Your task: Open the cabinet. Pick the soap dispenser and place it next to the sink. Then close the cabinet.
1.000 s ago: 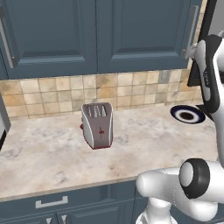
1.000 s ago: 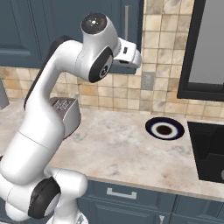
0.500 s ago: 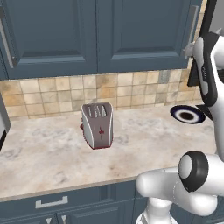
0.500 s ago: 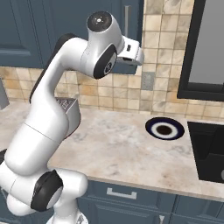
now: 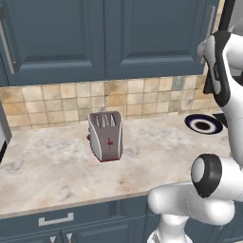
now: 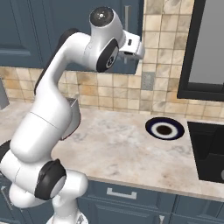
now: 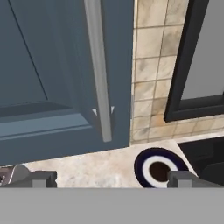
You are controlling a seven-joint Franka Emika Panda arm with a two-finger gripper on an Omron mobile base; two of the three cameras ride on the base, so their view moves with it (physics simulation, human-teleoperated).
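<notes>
The cabinet (image 7: 52, 65) is a dark slate-blue wall unit, and its door is shut. Its long light-grey bar handle (image 7: 98, 65) runs down the middle of the hand view, a short way ahead of my gripper (image 7: 111, 179). The gripper is open, with a dark fingertip at each side and nothing between them. From the right base view, my hand (image 6: 132, 45) is raised in front of the cabinet's lower right corner and the handle's lower part. The same door (image 5: 156, 33) and handle (image 5: 211, 23) show in the left base view. The soap dispenser is out of view. The dark sink (image 6: 209, 148) lies at the counter's right.
A silver-and-red toaster (image 5: 107, 135) stands on the marble counter (image 5: 57, 166) to the left, partly behind my arm in the right base view. A dark-rimmed round plate (image 6: 165, 129) lies by the sink. A dark-framed panel (image 6: 205, 48) hangs right of the cabinet. A second blue door (image 5: 52, 33) is to the left.
My arm has crept slightly to the right and up towards the cabinet's handle. The gripper has stayed open and the door has stayed shut.
</notes>
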